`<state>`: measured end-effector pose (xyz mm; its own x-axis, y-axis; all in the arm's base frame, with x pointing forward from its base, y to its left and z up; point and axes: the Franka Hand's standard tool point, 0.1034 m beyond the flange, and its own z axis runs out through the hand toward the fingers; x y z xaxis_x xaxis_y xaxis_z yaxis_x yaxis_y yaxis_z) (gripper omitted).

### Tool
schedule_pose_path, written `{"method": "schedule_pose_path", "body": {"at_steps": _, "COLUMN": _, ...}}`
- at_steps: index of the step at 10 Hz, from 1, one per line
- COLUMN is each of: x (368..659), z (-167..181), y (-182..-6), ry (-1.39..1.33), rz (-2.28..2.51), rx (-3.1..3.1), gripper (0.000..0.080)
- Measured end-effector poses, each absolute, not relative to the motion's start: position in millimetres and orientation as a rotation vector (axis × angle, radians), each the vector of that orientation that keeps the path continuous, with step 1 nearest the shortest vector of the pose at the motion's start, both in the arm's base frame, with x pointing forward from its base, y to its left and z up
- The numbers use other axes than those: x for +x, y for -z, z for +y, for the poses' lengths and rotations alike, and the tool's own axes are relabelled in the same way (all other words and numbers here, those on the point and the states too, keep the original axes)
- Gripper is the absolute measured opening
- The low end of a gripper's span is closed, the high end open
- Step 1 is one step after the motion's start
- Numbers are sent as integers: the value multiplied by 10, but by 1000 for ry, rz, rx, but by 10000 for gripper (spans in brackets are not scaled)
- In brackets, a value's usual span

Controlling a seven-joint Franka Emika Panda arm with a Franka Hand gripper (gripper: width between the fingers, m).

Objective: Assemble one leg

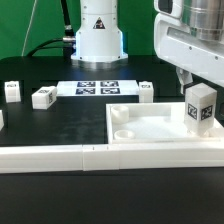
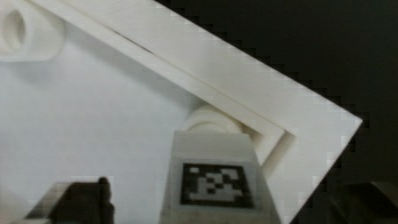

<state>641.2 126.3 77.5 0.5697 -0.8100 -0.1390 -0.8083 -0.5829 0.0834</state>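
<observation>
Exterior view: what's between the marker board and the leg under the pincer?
One loose leg stands between the marker board and the leg on the panel; visible only in the exterior view.

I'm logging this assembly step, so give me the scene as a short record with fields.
gripper: just above the leg; whether it grips cannot be told
leg: upright, at the panel's corner on the exterior view's right, partly covering a hole; seated or not unclear
panel: lying flat
loose legs: at least three, behind the panel's level
marker board: at the back
</observation>
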Motion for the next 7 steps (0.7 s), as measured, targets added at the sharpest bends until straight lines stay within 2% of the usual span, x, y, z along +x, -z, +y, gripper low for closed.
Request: {"method": "schedule_pose_path", "body": {"at_steps": 7, "x": 6423, "z": 1224, "y": -778, "ry": 244, "rz": -291, "rx": 3169, "gripper": 649}}
